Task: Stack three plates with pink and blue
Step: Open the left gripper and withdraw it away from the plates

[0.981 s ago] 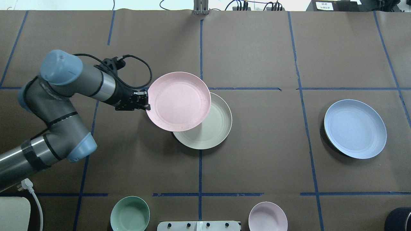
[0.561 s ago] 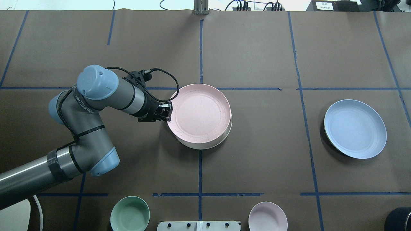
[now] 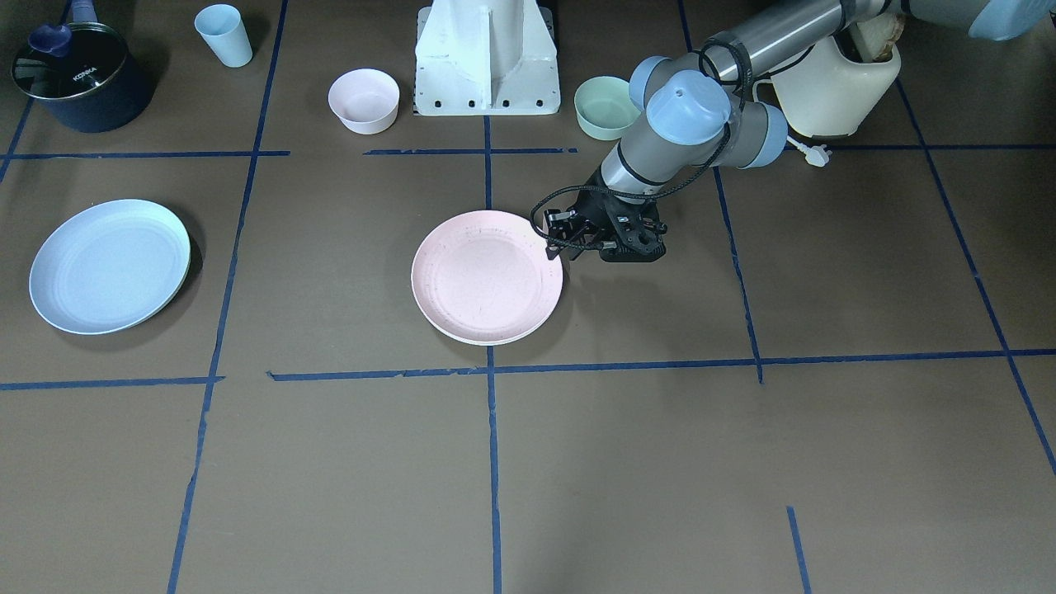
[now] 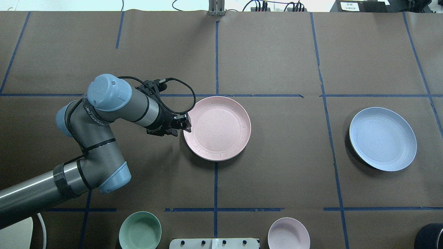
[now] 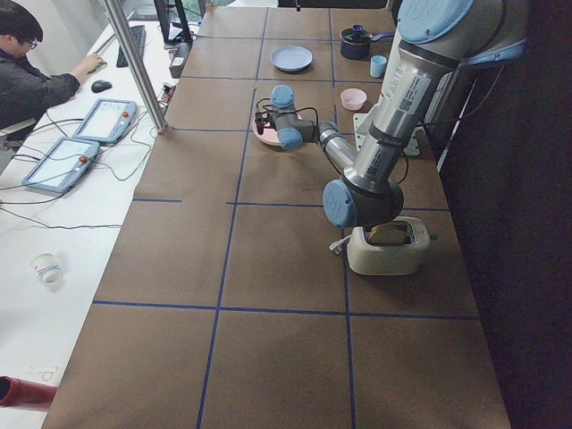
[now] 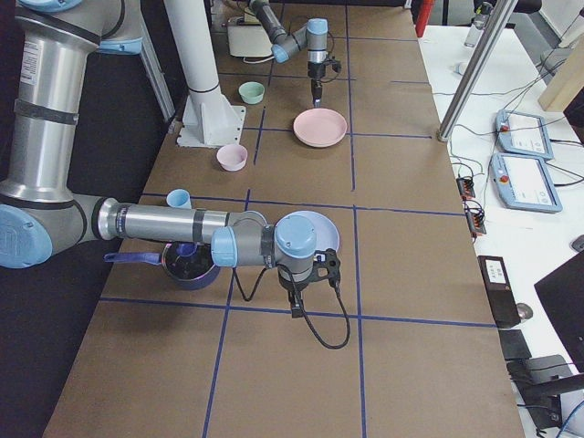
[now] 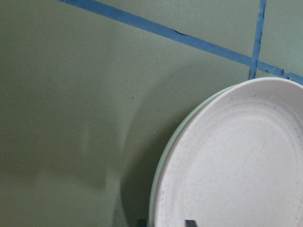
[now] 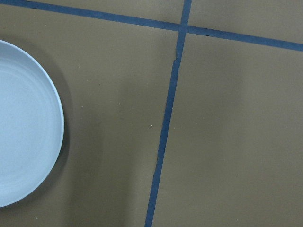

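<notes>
The pale pink plate [image 4: 218, 128] lies flat on the cream-white plate [image 7: 165, 156] at the table's middle. It covers that plate, so only a thin rim shows. My left gripper [image 4: 187, 126] is low at the pink plate's left rim, with its fingertips on either side of the rim and opening. It also shows in the front view [image 3: 557, 243]. The light blue plate [image 4: 383, 139] lies alone at the right. My right gripper [image 6: 297, 306] hangs low beside the blue plate [image 6: 324, 226]; it is open.
A mint-green bowl [image 4: 140, 231] and a small pink bowl [image 4: 288, 233] sit on either side of the robot's base [image 3: 487, 58]. A dark pot [image 3: 78, 76] and a blue cup [image 3: 224, 35] stand on my right, and a toaster [image 3: 837, 82] on my left.
My left arm carried the pink plate right and lowered it from above the cream-white plate onto it. The blue plate has not moved.
</notes>
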Tool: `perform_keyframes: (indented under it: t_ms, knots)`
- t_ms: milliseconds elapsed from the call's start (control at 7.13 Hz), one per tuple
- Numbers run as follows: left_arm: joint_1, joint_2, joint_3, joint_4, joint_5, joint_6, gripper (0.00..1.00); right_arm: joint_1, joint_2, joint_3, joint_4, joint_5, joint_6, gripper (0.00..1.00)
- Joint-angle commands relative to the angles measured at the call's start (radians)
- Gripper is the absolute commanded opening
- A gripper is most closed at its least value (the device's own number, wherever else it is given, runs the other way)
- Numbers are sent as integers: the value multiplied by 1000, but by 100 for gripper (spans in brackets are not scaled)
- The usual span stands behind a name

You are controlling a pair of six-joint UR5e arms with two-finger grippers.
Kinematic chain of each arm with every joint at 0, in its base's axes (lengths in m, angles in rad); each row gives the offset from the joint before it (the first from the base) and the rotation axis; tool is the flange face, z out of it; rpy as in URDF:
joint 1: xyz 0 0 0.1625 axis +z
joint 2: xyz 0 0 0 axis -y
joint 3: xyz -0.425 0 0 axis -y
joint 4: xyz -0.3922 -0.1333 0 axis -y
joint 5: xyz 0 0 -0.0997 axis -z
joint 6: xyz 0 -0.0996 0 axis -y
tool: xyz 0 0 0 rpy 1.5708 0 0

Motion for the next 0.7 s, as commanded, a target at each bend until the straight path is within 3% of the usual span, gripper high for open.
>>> perform_keyframes:
  t_ms: [0, 561]
  knots:
    - [-103, 70, -25, 44, -99, 177, 100, 0, 1, -1, 23, -2, 0, 100]
    - [-544, 371, -167, 373, -274, 1046, 100, -2, 4, 1, 43, -2, -1, 100]
